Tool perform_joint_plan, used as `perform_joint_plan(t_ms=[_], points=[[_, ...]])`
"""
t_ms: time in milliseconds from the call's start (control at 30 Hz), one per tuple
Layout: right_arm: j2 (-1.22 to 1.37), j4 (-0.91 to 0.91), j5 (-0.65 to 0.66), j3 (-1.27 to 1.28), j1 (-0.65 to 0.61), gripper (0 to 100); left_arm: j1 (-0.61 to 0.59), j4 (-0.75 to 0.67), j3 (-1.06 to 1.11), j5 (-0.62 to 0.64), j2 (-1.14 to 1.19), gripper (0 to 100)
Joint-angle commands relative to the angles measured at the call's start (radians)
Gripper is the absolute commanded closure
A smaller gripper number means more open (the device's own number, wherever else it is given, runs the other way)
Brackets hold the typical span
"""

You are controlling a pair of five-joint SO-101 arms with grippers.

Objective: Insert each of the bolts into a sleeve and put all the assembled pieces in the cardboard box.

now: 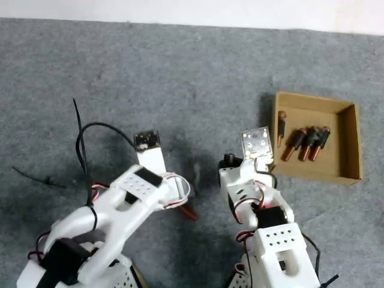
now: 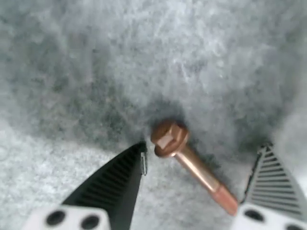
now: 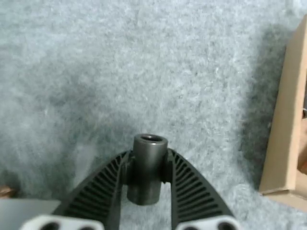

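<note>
A copper bolt point(image 2: 189, 163) lies on the grey carpet, its hex head pointing away from the wrist. My left gripper point(image 2: 202, 147) is open around it, one finger point(image 2: 117, 179) near the head and the other point(image 2: 273, 175) beside the threaded tip. In the high view the bolt's tip point(image 1: 189, 212) pokes out from under the left arm. My right gripper point(image 3: 147, 160) is shut on a black sleeve point(image 3: 146, 165), held upright with its bore open on top. The sleeve point(image 1: 228, 161) sits just left of the cardboard box point(image 1: 351, 144).
The box holds several assembled bolt-and-sleeve pieces point(image 1: 307, 144) lying side by side. Its wall point(image 3: 288, 134) rises close beside the right gripper. A black cable point(image 1: 81, 144) and a cable tie point(image 1: 36, 177) lie on the carpet at the left.
</note>
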Motion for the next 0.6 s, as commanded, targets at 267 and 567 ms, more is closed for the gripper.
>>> perform_joint_plan(t_ms=[267,567], points=[[-0.021,-0.033,0.014,-0.012,0.013,99.1,-0.054,-0.060,-0.082,0.009,0.067,67],[-0.021,-0.033,0.014,-0.012,0.013,99.1,-0.065,0.100,-0.127,0.005,0.067,67]])
